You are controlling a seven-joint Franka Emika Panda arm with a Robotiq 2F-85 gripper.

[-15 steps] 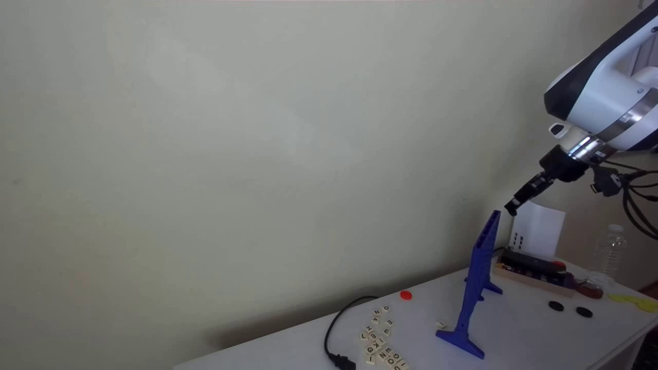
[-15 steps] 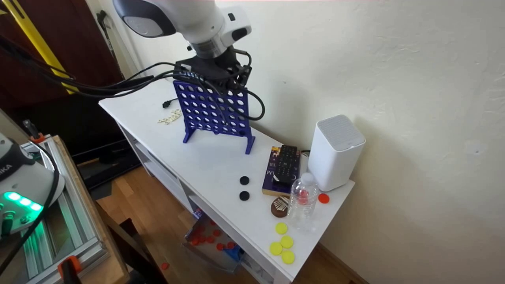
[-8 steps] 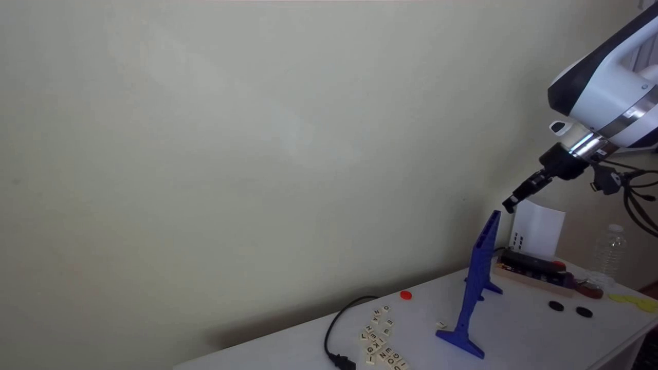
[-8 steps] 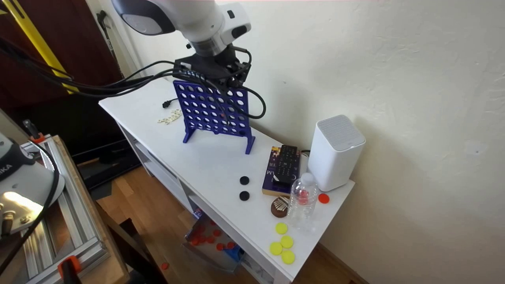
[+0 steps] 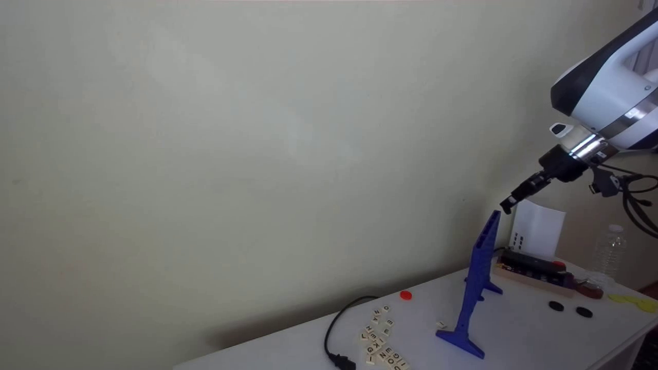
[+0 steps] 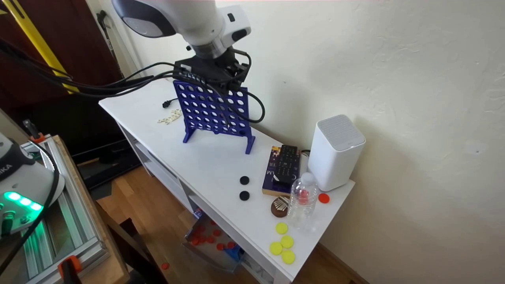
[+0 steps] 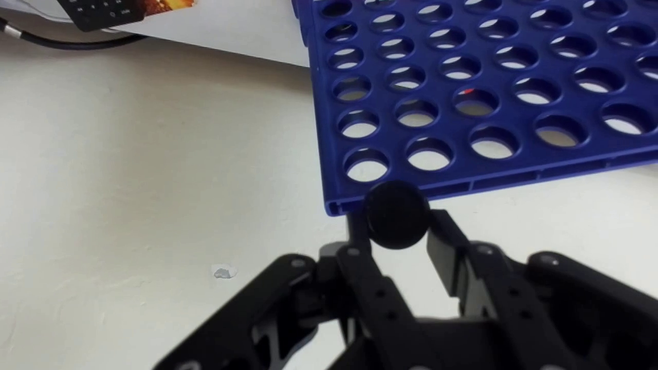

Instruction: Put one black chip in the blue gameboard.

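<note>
In exterior view, cables partly obscure blue gameboard. Clear bottle beside white box. White tabletop runs along pale wall. End effector holds black chip.

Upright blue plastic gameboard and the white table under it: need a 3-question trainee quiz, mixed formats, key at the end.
1. True or false: the end effector grips a flat round black chip not yet inserted in the upright blue plastic gameboard.
2. How many loose black chips lie on the long white table in both exterior views?
3. Multiple choice: what lies on the dark rectangular paper book?
A) a round yellow chip
B) a black remote with buttons
C) a square cream letter tile

Key: 1. True. 2. Two. 3. B.
</note>
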